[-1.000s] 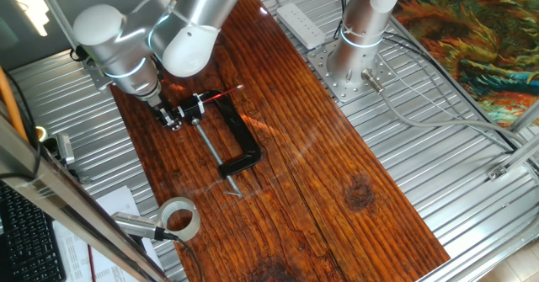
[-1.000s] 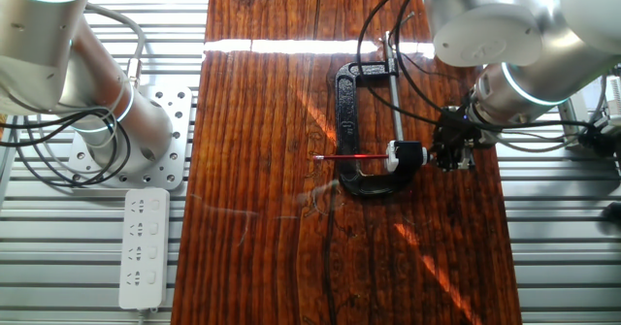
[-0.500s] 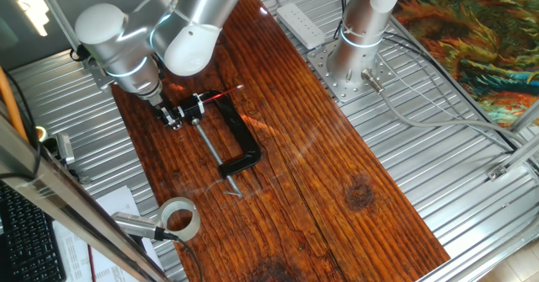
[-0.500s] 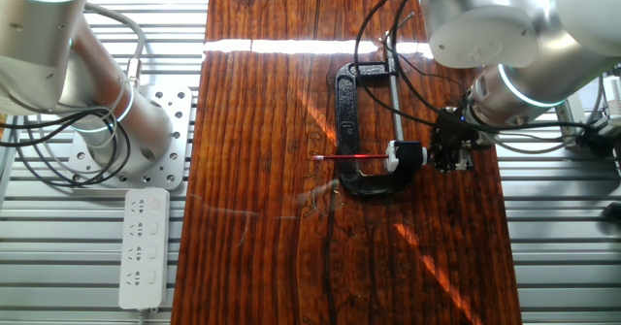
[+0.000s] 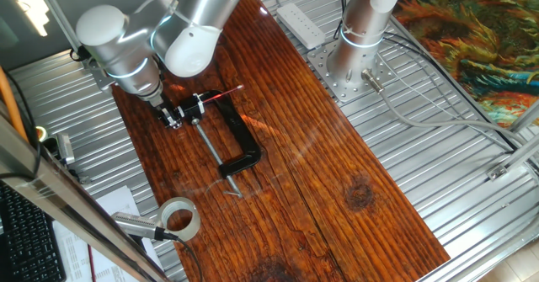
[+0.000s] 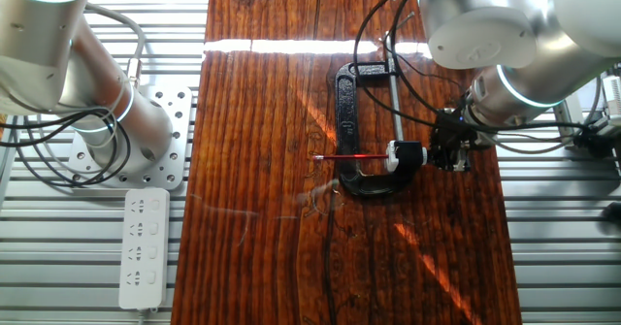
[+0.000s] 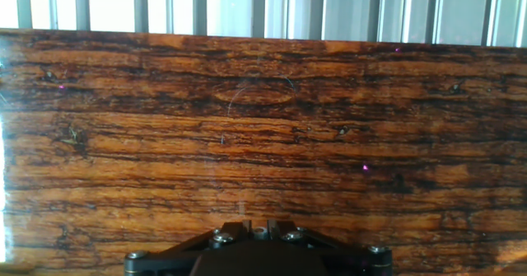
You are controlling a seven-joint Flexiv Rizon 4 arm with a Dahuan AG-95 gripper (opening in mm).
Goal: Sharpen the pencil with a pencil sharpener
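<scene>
Pencil in the sharpener, pincer at its end
The pencil (image 6: 351,157) lies across the clamp (image 6: 354,131); pincer (image 6: 452,153) beside the clamp, grip unclear. Next, likely, turning.

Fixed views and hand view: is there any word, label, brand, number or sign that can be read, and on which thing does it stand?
No text can be read in any view.
Papers at the table edge: print is present, but too small and blurred to read.
Power strip: only sockets show, no legible marking.
Black clamp, pencil and tape roll: no lettering visible.
</scene>
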